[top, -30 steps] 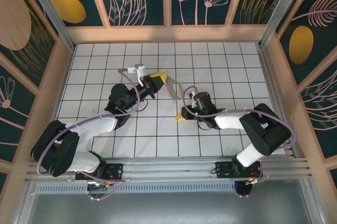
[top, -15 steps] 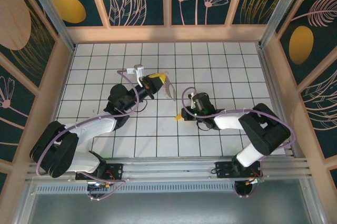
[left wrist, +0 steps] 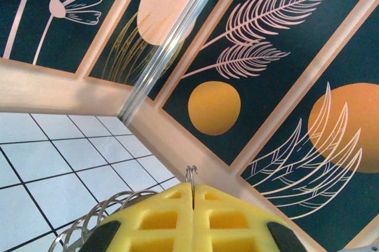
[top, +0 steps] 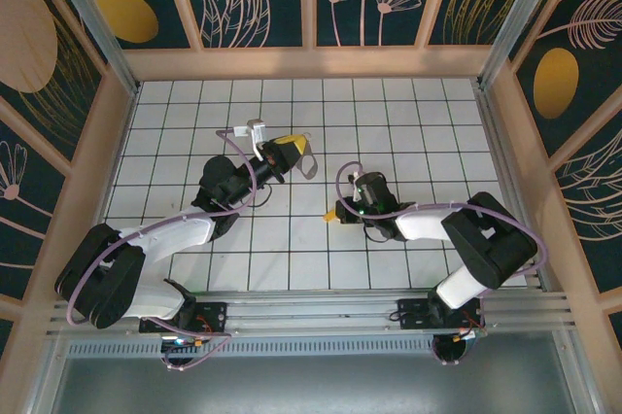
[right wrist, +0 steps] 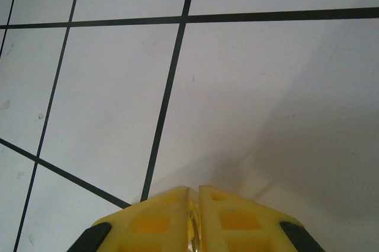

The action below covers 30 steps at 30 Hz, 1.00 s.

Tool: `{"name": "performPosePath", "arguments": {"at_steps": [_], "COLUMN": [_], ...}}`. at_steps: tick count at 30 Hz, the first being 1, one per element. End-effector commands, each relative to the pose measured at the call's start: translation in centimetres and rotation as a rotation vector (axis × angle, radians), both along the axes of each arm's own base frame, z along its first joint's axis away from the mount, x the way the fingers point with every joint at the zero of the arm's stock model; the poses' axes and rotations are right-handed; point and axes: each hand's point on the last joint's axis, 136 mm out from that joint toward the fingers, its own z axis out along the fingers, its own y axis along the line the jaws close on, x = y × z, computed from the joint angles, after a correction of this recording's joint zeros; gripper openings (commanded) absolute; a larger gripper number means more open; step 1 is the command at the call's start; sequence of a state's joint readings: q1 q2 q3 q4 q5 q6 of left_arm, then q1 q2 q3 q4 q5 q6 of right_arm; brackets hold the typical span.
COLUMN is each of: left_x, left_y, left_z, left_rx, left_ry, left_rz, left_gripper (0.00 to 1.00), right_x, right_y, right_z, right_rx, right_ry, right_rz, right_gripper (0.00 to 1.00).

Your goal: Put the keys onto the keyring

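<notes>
Left fingers (left wrist: 160,219) are clamped on the keyring (left wrist: 190,174), its wire poking up between them and its hanging metal loops (left wrist: 98,213) cut off below. Right fingers (right wrist: 237,222), pressed together over the bench (right wrist: 266,86), pinch a silvery sliver (right wrist: 191,228) too hidden to name.

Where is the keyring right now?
In the top view the keyring is near the middle of the tiled floor, pinched by the left hand, up and left of the right hand.
</notes>
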State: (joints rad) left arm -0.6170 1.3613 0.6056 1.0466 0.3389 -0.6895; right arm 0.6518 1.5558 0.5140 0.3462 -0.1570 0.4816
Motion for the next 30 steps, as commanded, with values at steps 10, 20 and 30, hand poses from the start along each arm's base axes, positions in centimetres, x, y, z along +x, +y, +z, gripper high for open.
{"name": "performPosePath", "arguments": {"at_steps": [10, 20, 30], "left_x": [-0.35, -0.25, -0.28], "left_y": [0.12, -0.07, -0.25], "left_z": [1.77, 1.67, 1.53], "left_rx": [-0.059, -0.063, -0.063], "left_ry": [-0.045, -0.039, -0.033], "left_rz": [-0.021, -0.03, -0.041], "left_gripper": [0.0, 0.0, 0.0], "right_x": [-0.9, -0.64, -0.48], "right_y": [-0.31, 0.16, 0.6], "right_z": [0.51, 0.31, 0.9], "right_rx": [0.013, 0.02, 0.038], "right_ry": [-0.006, -0.002, -0.011], "right_rz": [-0.002, 0.006, 0.02], "right_gripper": [0.16, 0.13, 0.0]}}
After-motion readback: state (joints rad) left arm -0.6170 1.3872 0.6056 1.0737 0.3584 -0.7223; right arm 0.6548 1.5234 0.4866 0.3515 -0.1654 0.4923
